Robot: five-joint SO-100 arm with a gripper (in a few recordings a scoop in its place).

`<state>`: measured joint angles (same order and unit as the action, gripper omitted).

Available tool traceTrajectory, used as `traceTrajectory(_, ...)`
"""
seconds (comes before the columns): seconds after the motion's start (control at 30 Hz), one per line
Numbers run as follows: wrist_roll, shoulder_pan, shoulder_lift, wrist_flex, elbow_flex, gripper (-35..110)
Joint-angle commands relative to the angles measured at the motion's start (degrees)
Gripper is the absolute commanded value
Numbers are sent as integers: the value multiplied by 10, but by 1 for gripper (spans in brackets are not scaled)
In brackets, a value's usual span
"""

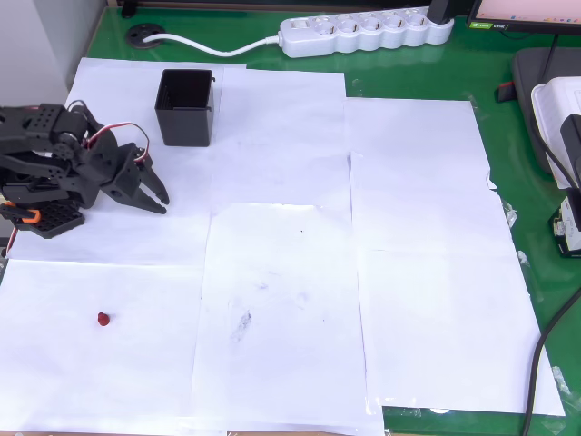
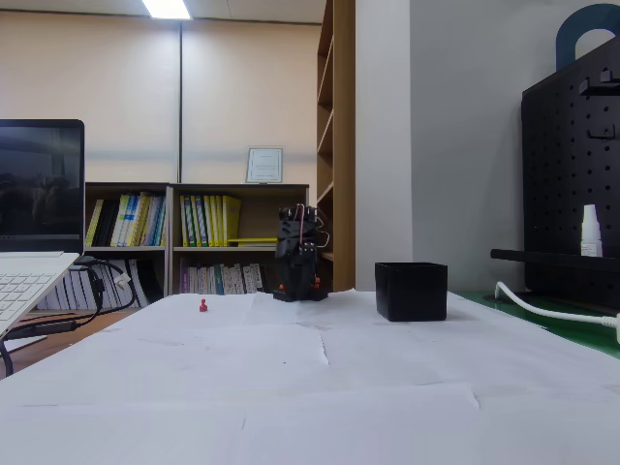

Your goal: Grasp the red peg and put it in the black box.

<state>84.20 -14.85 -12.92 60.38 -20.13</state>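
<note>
Showing one red peg [image 1: 103, 318], one black box [image 1: 185, 107]

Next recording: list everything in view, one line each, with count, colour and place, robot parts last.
red peg: one, dark red, on the paper at the lower left of the overhead view.
black box: one, black, upper left, upright and open.
paper sheets: several, white, covering the table.
table: one, green.
power strip: one, white, top edge.
laptop: one, left of the fixed view.
bookshelves: several, brown, in the background.
gripper: one, black, at the left, between box and peg, touching neither.
</note>
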Motion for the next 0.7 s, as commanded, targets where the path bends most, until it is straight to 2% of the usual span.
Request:
traceTrajectory(0.0,0,-25,-77,-1,-151,0)
traceTrajectory(0.2,-11,-64,-128,-67,-211,0)
traceTrajectory(0.37,4,-103,-161,-166,-133,0)
traceTrajectory(0.43,8,-116,-176,-269,-67,0)
traceTrajectory(0.47,5,-122,-186,-356,-21,0)
traceTrajectory(0.57,-6,-138,-258,-700,118,0)
traceTrajectory(0.67,-30,-139,-272,-736,134,0)
